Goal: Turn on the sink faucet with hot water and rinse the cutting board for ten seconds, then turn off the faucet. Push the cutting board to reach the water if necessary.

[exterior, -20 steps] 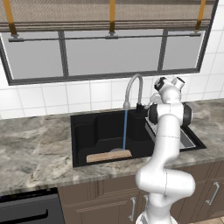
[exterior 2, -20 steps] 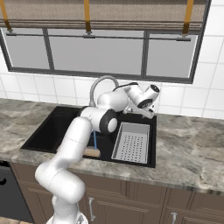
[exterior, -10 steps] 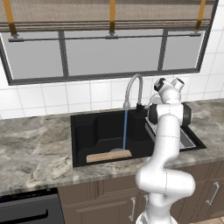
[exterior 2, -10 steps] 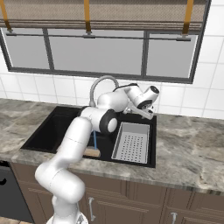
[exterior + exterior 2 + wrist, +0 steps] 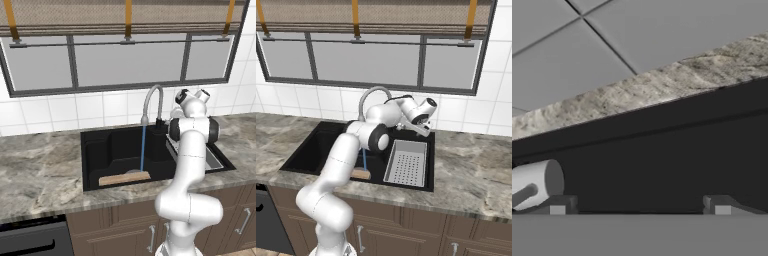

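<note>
Sink, black basin, set in grey marbled tabletop below the window. Cutting board lies flat on basin floor at near wall, w/ its right end under the water, a thin blue stream falling straight from the spout tip. Faucet arches up from the far sink rim, spout curving left over the basin; in right base view the faucet shows above the arm's shoulder, w/ the water & board end partly hidden by the arm. Just right of the basin: grey perforated drainboard tray. End effector hangs over the far rim by the faucet base, above the tray's far end; fingers spread wide apart, gripping nothing. Hand view: fingertips well apart, a pale grey cylinder just beside the left one, black sink wall, tabletop strip & wall tiles beyond.
</note>
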{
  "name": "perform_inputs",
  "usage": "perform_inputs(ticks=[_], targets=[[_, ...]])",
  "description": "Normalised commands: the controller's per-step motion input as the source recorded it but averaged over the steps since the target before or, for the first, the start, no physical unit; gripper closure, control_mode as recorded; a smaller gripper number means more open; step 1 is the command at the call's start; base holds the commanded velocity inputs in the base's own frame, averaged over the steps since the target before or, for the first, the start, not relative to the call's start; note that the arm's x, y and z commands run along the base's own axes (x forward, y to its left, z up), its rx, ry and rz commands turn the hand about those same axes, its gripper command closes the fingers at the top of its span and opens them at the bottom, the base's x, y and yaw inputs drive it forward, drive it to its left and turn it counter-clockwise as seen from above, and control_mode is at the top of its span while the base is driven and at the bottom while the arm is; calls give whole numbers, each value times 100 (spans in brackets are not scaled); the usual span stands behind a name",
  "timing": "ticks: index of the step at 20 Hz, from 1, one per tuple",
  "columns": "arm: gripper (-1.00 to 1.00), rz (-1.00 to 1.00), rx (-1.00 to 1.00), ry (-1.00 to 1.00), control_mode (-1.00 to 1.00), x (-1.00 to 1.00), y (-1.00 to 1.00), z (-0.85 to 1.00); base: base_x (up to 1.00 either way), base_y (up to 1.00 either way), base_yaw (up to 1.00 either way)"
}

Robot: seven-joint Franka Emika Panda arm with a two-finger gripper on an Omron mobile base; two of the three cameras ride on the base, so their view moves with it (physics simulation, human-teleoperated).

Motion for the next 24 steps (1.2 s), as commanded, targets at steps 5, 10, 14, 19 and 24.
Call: perform_inputs(ticks=[5, 10, 14, 19, 24], targets=[[-100, 0, 0, -4, -100, 0, 15, 0, 0, 0, 0], [-100, 0, 0, -3, -100, 0, 9, 0, 0, 0, 0], [-100, 0, 0, -1, -100, 0, 9, 0, 0, 0, 0], [-100, 0, 0, 0, -100, 0, 18, 0, 0, 0, 0], [-100, 0, 0, 0, -100, 0, 28, 0, 0, 0, 0]])
